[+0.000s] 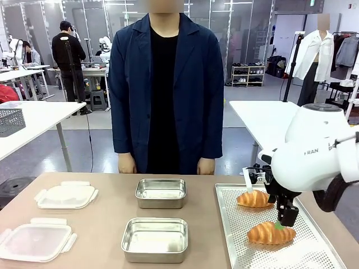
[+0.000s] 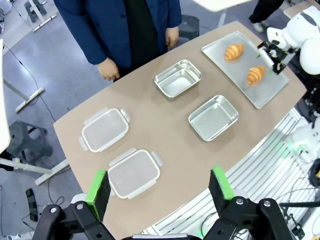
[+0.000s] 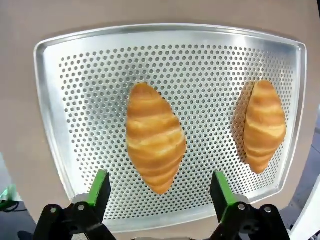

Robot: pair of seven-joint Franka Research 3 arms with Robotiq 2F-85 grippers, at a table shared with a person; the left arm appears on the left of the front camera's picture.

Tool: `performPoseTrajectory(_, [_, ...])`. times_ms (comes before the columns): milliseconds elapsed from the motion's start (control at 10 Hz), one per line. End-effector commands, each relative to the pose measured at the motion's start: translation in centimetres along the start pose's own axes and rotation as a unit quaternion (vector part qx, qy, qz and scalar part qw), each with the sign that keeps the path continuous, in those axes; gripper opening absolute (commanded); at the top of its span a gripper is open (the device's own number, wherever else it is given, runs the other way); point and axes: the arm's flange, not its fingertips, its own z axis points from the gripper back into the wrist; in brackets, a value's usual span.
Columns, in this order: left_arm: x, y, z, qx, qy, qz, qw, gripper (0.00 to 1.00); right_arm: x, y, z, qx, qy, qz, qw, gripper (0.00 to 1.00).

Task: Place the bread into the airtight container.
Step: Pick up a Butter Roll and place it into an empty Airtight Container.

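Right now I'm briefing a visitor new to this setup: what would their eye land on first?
The two golden croissants on the perforated tray at the robot's right: the nearer croissant sits under the open right fingers, the farther croissant lies beyond it. Then the two empty steel containers mid-table, and the person in a navy jacket standing at the far side.

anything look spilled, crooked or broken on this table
Nothing stands out. Both croissants lie whole on the perforated tray, the two steel containers sit upright and empty, and the two lids lie flat beside them.
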Motion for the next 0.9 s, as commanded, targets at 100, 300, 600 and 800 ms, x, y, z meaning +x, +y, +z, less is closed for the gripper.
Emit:
performPoseTrajectory(100, [0.0, 0.0, 0.0, -0.001, 0.002, -0.007, 1.000, 1.00, -0.1, -1.3, -2.1, -0.002, 0.002, 0.001, 1.000, 1.00])
performPoseTrajectory(300, [0.0, 0.0, 0.0, -0.001, 0.002, -0.007, 1.000, 1.00, -0.1, -1.2, -3.5, 0.010, -0.002, 0.003, 1.000, 1.00])
performPoseTrajectory(600, [0.0, 0.0, 0.0, -0.001, 0.002, -0.007, 1.000, 1.00, -0.3, -1.1, -4.9, 0.022, 0.001, -0.001, 1.000, 1.00])
performPoseTrajectory(800, [0.0, 0.0, 0.0, -0.001, 0.002, -0.007, 1.000, 1.00, -0.4, -1.3, -5.8, 0.031, 0.005, -0.003, 1.000, 1.00])
